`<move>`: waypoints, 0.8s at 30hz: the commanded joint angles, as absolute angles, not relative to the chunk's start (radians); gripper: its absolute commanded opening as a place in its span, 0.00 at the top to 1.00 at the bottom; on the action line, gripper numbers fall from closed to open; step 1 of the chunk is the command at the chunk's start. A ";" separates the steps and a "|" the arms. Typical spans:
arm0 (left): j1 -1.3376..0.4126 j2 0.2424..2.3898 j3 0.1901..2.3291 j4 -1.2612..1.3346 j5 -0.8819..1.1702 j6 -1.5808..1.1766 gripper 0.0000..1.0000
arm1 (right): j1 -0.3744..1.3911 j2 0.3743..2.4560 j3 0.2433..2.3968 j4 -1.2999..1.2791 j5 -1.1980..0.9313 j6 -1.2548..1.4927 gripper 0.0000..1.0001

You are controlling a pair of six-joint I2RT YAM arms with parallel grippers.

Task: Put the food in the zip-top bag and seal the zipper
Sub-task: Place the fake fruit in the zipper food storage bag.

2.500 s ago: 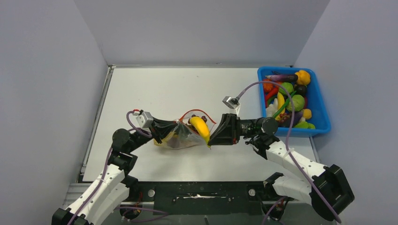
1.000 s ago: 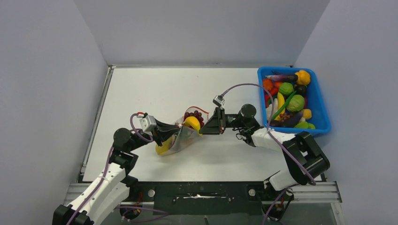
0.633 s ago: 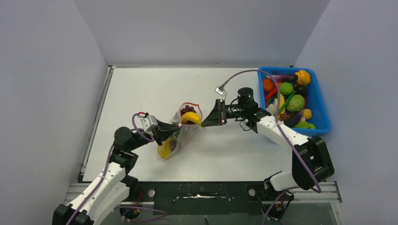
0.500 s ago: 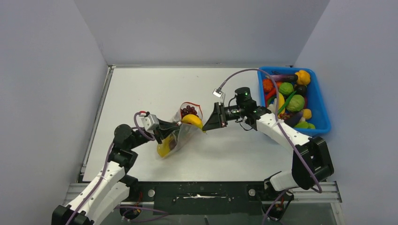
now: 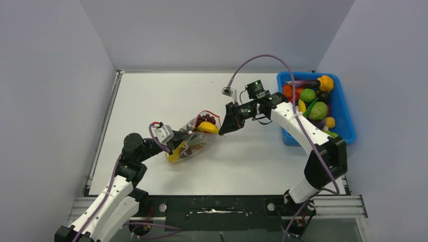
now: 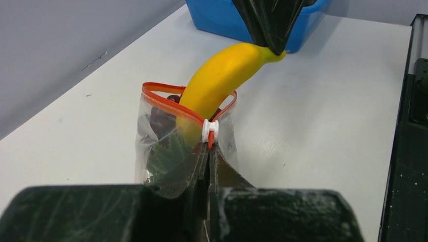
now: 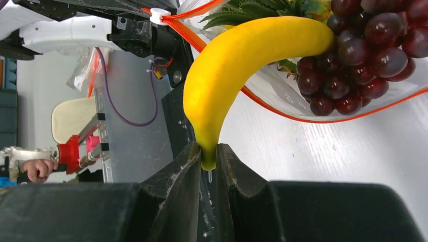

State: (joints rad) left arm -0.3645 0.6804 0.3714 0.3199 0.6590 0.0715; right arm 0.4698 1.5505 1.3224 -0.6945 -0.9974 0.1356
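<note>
Tabletop (image 5: 161, 96): We see the bag resting on it, close to the left arm. If the bag slips free, it could flop flat here and its mouth could fall shut.
Bin (image 5: 348, 121): It is blue and sits at the right edge, well apart from the bag. More food waits inside it. That is a long way to carry each piece, so one could drop.
Bag (image 6: 166, 146): It is clear and crinkly, with its mouth open and tipped up. A hard push could tear it or pull it out of the grip.
Left hand (image 6: 208, 151): It is pinched tight on the bag's edge, just under the white slider (image 6: 210, 130). It has only a thin bit of plastic, so the grip may slide off.
Right hand (image 7: 208, 151): It squeezes just the tip of the banana. The banana could twist or pop out.
Banana (image 6: 222, 75): It is half in the mouth and half sticking out. We think it may catch on the rim or tip back out when let go.
Grapes (image 7: 363, 45): They are inside, by the mouth. A bump could roll them out.
Zipper (image 6: 161, 98): The red strip is open around the banana. It cannot close while the banana sticks out.
</note>
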 commanded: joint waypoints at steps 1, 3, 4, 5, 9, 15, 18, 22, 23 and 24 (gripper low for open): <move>-0.361 0.681 0.408 0.293 0.717 0.119 1.00 | 0.464 1.641 1.467 -0.944 -1.048 -0.183 0.99; -0.361 0.678 0.405 0.293 0.722 0.118 1.00 | 0.466 1.675 1.515 -1.016 -1.058 -0.257 0.99; -0.362 0.676 0.405 0.292 0.722 0.120 1.00 | 0.467 1.686 1.538 -1.044 -1.063 -0.284 0.99; -0.361 0.675 0.404 0.291 0.722 0.121 1.00 | 0.470 1.696 1.557 -1.058 -1.070 -0.299 0.99; -0.362 0.674 0.403 0.300 0.726 0.126 1.00 | 0.484 1.719 1.609 -1.097 -1.153 -0.362 0.99; -0.362 0.664 0.400 0.328 0.793 0.152 1.00 | 0.497 1.737 1.655 -1.153 -1.265 -0.421 1.00; -0.362 0.648 0.397 0.362 0.857 0.171 1.00 | 0.498 1.718 1.646 -1.151 -1.279 -0.419 1.00; -0.361 0.633 0.399 0.413 0.883 0.179 1.00 | 0.499 1.717 1.595 -1.108 -1.266 -0.381 1.00; -0.361 0.630 0.401 0.413 0.894 0.194 1.00 | 0.501 1.732 1.595 -1.113 -1.266 -0.382 1.00; -0.362 0.629 0.402 0.410 0.907 0.205 1.00 | 0.505 1.746 1.601 -1.119 -1.264 -0.383 1.00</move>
State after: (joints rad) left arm -0.3645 0.6506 0.3710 0.3435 0.7898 0.1482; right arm 0.4927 1.7493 1.6051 -1.1286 -1.2087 -0.3752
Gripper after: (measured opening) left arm 0.009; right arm 0.144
